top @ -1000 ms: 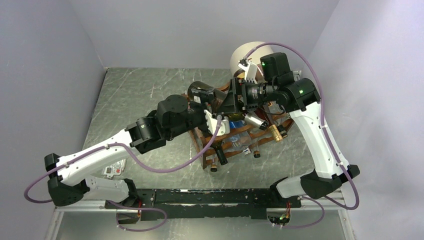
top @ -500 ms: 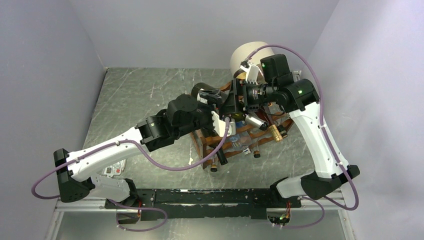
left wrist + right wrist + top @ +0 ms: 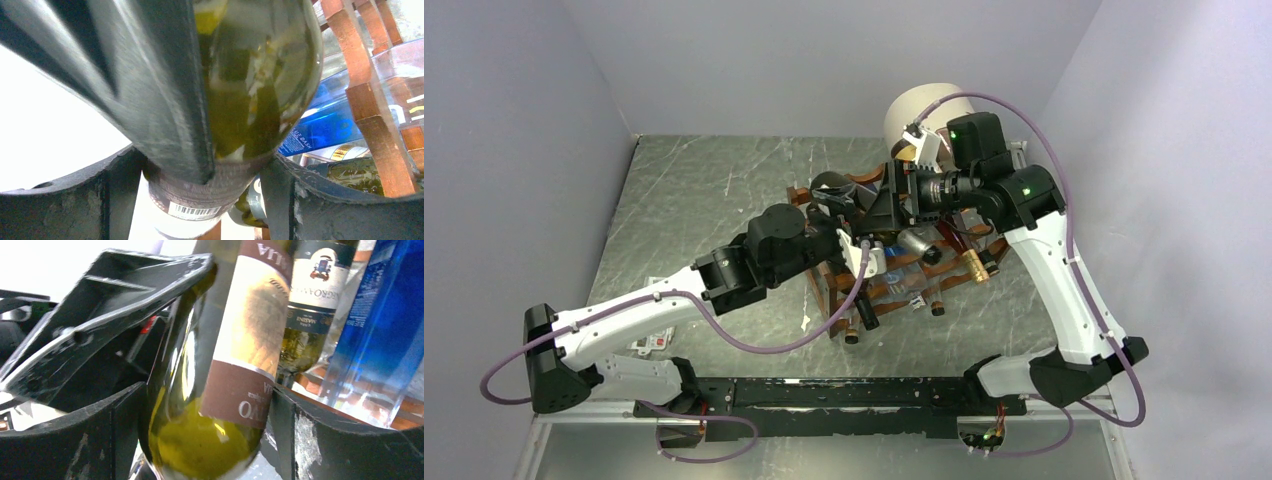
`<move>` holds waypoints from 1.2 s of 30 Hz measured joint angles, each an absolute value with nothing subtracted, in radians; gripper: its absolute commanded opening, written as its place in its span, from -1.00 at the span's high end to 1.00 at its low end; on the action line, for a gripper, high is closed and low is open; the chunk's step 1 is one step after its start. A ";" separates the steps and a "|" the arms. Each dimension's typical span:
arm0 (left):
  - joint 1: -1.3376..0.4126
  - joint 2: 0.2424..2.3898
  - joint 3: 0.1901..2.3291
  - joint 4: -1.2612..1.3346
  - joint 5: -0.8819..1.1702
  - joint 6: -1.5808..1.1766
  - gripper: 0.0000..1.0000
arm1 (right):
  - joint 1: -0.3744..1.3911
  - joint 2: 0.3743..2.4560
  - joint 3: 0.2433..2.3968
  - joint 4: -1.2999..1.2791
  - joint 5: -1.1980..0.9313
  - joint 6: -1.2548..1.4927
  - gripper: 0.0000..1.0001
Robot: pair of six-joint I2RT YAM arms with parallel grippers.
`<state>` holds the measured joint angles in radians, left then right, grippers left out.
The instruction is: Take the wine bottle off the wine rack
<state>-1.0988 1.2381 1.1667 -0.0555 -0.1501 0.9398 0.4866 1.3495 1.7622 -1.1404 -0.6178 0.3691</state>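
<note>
From above, the wine rack (image 3: 834,290) stands near the middle of the grey marbled desk (image 3: 694,190), turned at an angle. Several bottle necks poke out of its near side. The left arm (image 3: 644,310) stretches in from the lower left and the right arm (image 3: 1049,265) comes in from the right. Their wrists crowd together over the rack's far upper part, and from here the grip of neither can be read. A pale cylinder (image 3: 919,105) stands just behind the rack. A small white and red card (image 3: 649,341) lies on the desk near the left arm's base.

In the left wrist view, the wine bottle (image 3: 260,75), green glass with olive-yellow liquid, fills the gap between the left fingers (image 3: 65,210). Both touch its sides and hold it. One of the right fingers (image 3: 150,90), dark grey and slanted, lies across its left flank. A label band with a barcode wraps the bottle's near end. Close on the right are a blue bottle (image 3: 325,125) and the rack's reddish rails. Whether the wine bottle rests on a rail I cannot tell.

In the right wrist view, the wine bottle carries a cream and brown label that reads upside down. It sits between the right fingers, which are set wide and close on each side; whether they press the glass I cannot tell. One of the left fingers meets the bottle's upper left. Beyond stand a dark-labelled bottle (image 3: 312,300) and the blue bottle.
</note>
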 measured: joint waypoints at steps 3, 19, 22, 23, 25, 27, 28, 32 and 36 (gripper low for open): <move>-1.094 1.229 1.147 -0.043 -0.166 0.929 0.86 | 0.490 1.337 1.762 -1.114 -0.646 0.383 -0.92; -1.090 1.200 1.072 -0.021 -0.199 0.883 0.86 | 0.493 1.296 1.718 -1.065 -0.655 0.410 -1.00; -1.089 1.180 1.058 -0.016 -0.199 0.845 0.86 | 0.493 1.272 1.726 -1.037 -0.627 0.435 -0.99; -1.088 1.169 1.049 -0.006 -0.200 0.831 0.86 | 0.493 1.266 1.738 -1.029 -0.612 0.449 -1.00; -1.086 1.149 1.032 0.009 -0.203 0.806 0.86 | 0.493 1.258 1.767 -1.002 -0.585 0.473 -0.99; -1.082 1.133 1.018 0.023 -0.204 0.779 0.86 | 0.493 1.252 1.789 -0.971 -0.563 0.493 -1.00; -1.080 1.128 1.016 0.025 -0.206 0.764 0.86 | 0.493 1.248 1.797 -0.954 -0.550 0.503 -0.99; -1.068 1.121 1.016 0.040 -0.208 0.703 0.86 | 0.493 1.236 1.808 -0.899 -0.508 0.516 -1.00; -1.055 1.109 1.003 0.059 -0.210 0.639 0.86 | 0.493 1.205 1.782 -0.825 -0.471 0.481 -1.00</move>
<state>-1.0550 1.1091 1.0027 0.0586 -0.2104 0.6392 0.4931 1.2053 1.7824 -0.8249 -0.4713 0.4812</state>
